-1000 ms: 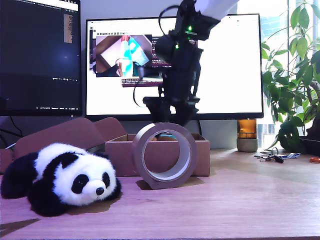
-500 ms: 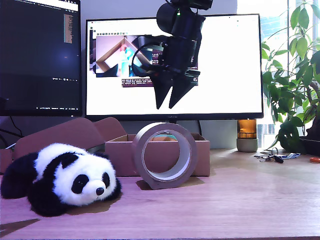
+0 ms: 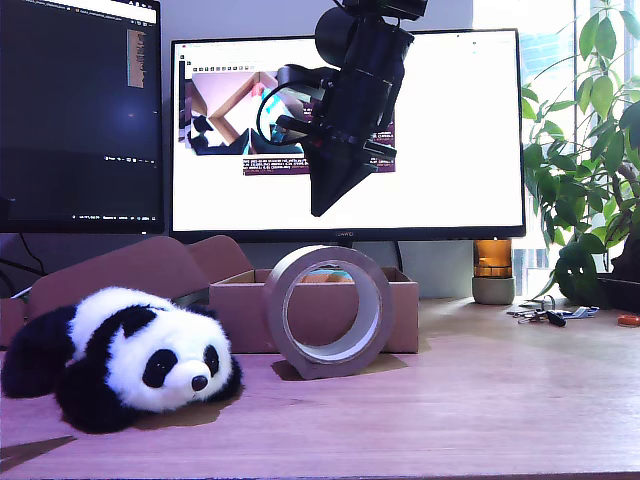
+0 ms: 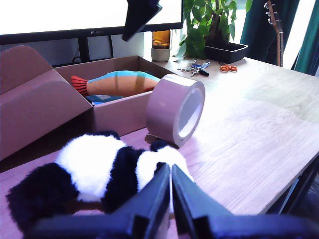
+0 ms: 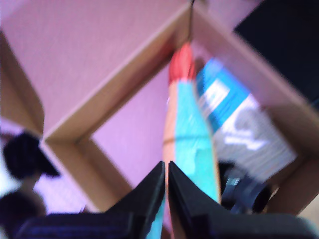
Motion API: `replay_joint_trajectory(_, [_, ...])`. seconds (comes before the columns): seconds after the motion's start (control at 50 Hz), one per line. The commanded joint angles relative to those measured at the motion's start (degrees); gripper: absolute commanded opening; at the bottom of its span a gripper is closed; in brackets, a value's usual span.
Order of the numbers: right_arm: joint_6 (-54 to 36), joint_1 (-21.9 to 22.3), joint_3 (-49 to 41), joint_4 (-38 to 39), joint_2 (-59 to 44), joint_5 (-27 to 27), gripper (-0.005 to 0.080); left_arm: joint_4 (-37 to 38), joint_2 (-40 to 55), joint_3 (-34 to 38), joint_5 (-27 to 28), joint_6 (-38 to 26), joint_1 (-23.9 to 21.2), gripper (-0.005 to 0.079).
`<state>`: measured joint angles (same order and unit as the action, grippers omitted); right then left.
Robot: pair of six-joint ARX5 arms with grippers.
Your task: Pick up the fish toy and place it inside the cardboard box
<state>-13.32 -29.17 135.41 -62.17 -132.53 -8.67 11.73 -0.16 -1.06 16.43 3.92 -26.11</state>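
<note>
First wrist view: soft orange-teal fish toy (image 4: pixel 117 82) lies in the stiff cardboard box (image 4: pixel 119 112) — both pincers clenched, empty.

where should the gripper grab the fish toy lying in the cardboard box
Grip the long orange and teal plush fish toy across its narrow mid-body, coming straight down from above. It lies flat inside the shallow brown cardboard box, whose walls block a side approach, so the open top looks like the only clear way in. My second gripper, now shut, hangs above the box.
</note>
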Motion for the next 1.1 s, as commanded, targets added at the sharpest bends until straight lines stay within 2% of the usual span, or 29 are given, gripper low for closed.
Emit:
replay_joint_trajectory(0.0, [0.0,0.3,-0.2,1.2,1.5,-0.3,-0.0007,0.6,-0.2,1.2,-0.5,-0.3,0.0,-0.0012])
replay_joint_trajectory(0.52, [-1.5,0.3,-0.2,9.1,7.4,-1.0,-0.0007,0.7,-0.2,1.2,-4.7,0.2,0.2,-0.0012])
replay_joint_trajectory(1.08, [-1.7,0.3,-0.9,7.8,9.7,-4.7,-0.0007,0.7,-0.2,1.2,-5.6,0.2,0.2,-0.0012])
